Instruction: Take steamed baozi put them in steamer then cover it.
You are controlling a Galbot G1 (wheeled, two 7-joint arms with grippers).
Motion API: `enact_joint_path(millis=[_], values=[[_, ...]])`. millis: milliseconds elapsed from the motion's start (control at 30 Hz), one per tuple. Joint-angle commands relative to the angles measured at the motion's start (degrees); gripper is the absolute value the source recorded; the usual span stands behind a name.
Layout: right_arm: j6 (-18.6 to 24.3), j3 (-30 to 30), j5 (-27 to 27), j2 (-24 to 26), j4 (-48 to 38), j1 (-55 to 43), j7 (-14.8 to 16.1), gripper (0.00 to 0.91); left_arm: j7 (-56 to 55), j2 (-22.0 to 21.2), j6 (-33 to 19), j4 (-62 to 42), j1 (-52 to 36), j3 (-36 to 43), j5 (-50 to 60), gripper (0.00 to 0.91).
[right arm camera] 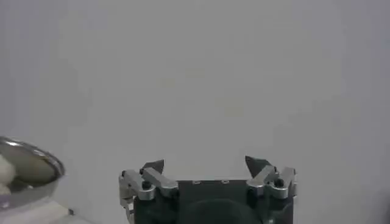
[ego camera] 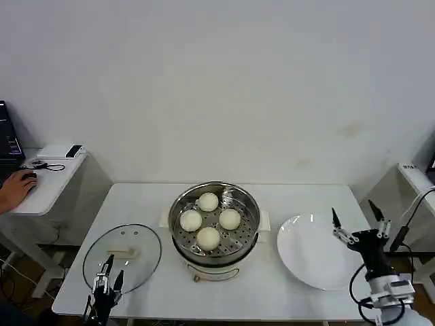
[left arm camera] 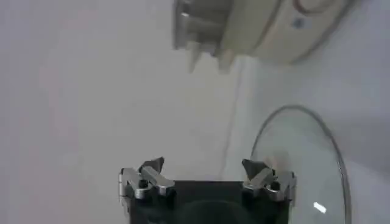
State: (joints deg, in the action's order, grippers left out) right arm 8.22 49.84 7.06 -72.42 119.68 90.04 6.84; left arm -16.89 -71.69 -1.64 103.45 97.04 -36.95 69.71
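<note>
Four buns sitting in our steamer; lid lying beside it. We are holding left gripper and right gripper spread, empty.

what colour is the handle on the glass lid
Pale cream. The handle sits at the middle of the cover, best seen in the head view.

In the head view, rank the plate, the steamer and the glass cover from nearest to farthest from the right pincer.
From the right pincer, open at the table's right edge:
1. White plate, just beside it on its left.
2. Steamer, mid-table, holding four baozi.
3. Glass cover, far left, by the left pincer.
</note>
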Motion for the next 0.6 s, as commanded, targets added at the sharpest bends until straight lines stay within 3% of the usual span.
enact_joint_path(millis=[33, 600], values=[[0.7, 3.2, 0.5, -2.2, 1.3, 2.8, 0.1, 0.907, 0.2, 3.9, -0.3, -10.5, -7.4, -0.1, 5.8, 0.907], [0.7, 3.6, -0.9, -4.1, 3.4, 5.5, 0.2, 0.907, 0.9, 8.1, -0.3, -15.4, -15.1, 1.8, 4.9, 0.907]])
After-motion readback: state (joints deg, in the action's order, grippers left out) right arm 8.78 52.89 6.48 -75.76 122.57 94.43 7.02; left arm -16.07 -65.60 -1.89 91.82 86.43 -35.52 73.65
